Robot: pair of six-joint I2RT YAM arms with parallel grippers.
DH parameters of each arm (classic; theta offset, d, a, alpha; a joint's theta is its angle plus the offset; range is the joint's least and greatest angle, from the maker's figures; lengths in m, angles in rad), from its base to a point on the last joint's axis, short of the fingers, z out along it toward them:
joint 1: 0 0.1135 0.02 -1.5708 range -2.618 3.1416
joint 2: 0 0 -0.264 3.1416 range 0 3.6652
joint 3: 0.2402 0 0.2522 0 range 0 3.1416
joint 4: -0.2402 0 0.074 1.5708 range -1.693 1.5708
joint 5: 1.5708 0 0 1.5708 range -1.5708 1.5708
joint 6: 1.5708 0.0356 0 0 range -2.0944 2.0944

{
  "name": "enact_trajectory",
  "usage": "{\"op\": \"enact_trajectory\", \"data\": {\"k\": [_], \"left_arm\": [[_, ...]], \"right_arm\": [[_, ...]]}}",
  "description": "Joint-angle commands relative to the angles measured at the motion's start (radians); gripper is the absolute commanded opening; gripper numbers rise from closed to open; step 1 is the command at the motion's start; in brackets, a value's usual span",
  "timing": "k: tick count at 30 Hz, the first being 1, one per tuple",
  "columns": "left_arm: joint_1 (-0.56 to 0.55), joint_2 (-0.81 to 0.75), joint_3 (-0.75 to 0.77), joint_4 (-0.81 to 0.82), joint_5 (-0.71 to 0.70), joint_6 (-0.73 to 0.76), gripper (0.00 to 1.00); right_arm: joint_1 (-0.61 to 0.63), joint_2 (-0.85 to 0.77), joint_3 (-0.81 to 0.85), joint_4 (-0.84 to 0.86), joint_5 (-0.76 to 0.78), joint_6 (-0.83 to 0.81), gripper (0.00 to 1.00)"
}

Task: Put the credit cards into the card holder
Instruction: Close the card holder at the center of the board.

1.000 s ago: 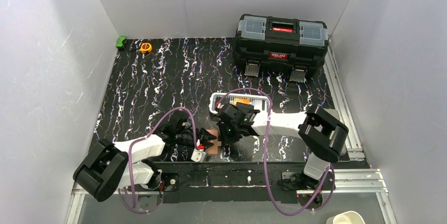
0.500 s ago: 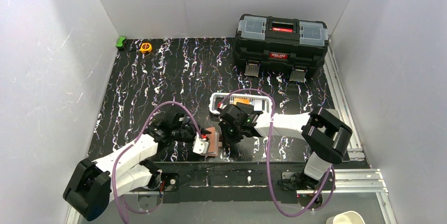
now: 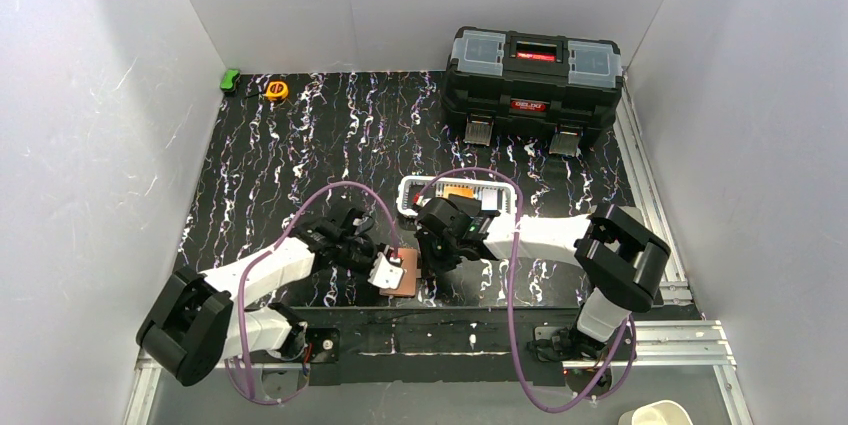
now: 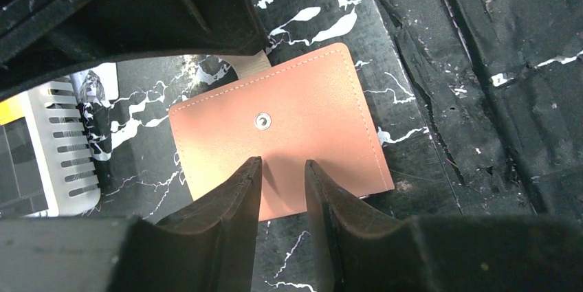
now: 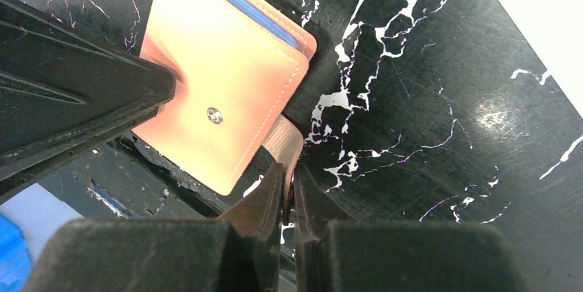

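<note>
Card holder (image 4: 282, 134): folded flat near the table's (image 3: 300, 145) front edge, pink face up, stud bare.
Left gripper (image 4: 282, 163): a second ago it sat beside the holder's left edge; now it is over the face, fingers narrower but apart, nothing between them.
Right gripper (image 5: 289, 175): clamped on the unfastened snap tab (image 5: 285, 142).
Cards: a blue card (image 5: 240, 3) peeks from the fold; an orange card (image 3: 460, 192) lies in the white basket (image 3: 408, 195).
Meaning: I judge my left pins the holder while my right works the tab; the task is unfinished.
</note>
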Motion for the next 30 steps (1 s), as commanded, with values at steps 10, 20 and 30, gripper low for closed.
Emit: {"op": "enact_trajectory", "data": {"k": [10,20,30], "left_arm": [[-0.038,0.03,0.034,-0.111,-0.068,0.009,0.3],[-0.062,0.033,0.033,-0.117,-0.145,0.022,0.3],[-0.074,0.029,0.019,-0.089,-0.16,0.02,0.29]], "right_arm": [[-0.02,-0.064,-0.006,0.015,0.005,0.022,0.44],[-0.065,-0.083,0.005,-0.024,-0.041,0.03,0.29],[-0.071,-0.077,0.035,-0.058,-0.067,0.02,0.16]]}}
